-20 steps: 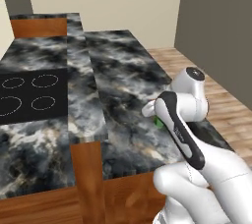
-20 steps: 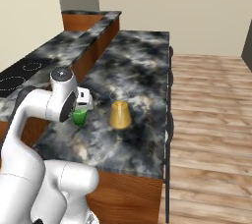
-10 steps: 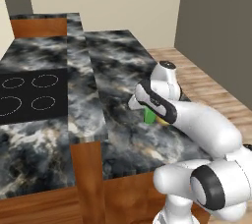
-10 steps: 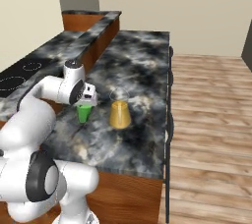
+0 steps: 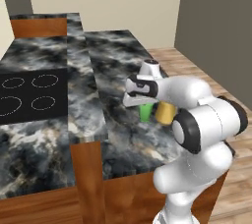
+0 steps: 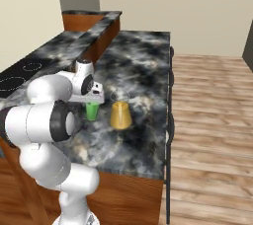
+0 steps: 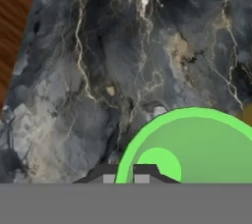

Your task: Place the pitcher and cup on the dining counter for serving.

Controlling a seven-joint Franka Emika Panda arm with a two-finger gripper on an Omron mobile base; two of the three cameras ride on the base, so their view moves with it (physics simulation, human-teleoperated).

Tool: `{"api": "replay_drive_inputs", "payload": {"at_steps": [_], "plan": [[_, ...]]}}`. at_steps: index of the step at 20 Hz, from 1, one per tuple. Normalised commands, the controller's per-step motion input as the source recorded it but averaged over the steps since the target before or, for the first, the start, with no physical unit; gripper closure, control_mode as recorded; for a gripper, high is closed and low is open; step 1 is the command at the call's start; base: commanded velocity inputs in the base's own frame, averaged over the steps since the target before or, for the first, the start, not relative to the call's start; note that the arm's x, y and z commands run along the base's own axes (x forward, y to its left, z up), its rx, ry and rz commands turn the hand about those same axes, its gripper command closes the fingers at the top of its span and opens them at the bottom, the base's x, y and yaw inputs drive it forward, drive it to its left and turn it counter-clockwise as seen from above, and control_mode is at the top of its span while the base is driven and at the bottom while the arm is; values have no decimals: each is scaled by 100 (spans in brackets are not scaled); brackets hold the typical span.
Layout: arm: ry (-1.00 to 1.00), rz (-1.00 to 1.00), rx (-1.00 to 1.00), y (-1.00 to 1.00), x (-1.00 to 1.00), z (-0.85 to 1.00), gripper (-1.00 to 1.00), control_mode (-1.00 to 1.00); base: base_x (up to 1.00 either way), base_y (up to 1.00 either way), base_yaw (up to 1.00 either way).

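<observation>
The green cup (image 5: 146, 112) (image 6: 91, 111) stands upright just left of the amber pitcher (image 5: 165, 113) (image 6: 120, 115), both over the black marble dining counter (image 5: 118, 56) (image 6: 143, 61). My gripper (image 5: 142, 101) (image 6: 94, 99) points down from above the cup and is shut on its rim. In the hand view the fingertips (image 7: 109, 173) pinch the cup's near wall, and I look down into the cup (image 7: 206, 149). I cannot tell whether its base touches the marble (image 7: 98, 46). The pitcher rests on the counter, untouched.
A black cooktop (image 5: 29, 95) (image 6: 20, 71) lies on the lower marble section to the left, behind a raised marble ledge (image 5: 83, 85). The counter's far half is bare marble. Wood floor (image 6: 212, 100) runs along the counter's right edge.
The arm's links have swung round above the counter. The hand has carried the cup a little farther over the counter, closer to the pitcher. The pitcher has stayed put.
</observation>
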Motion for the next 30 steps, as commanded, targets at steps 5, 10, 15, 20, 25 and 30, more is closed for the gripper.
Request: {"api": "replay_drive_inputs", "payload": {"at_steps": [5, 10, 15, 20, 25, 30], "plan": [[0, 0, -1, 0, 36, -50, 100, -100, 0, 0, 0], [0, 0, 0, 0, 28, -50, 100, -100, 0, 0, 0], [0, 0, -1, 1, 34, -55, 100, -100, 0, 0, 0], [-1, 0, -4, 10, 17, -13, -100, -100, 0, 0, 0], [-7, -7, 0, 5, -17, 49, -100, -100, 0, 0, 0], [-20, -9, 0, -3, -83, 85, -100, -100, 0, 0, 0]]}}
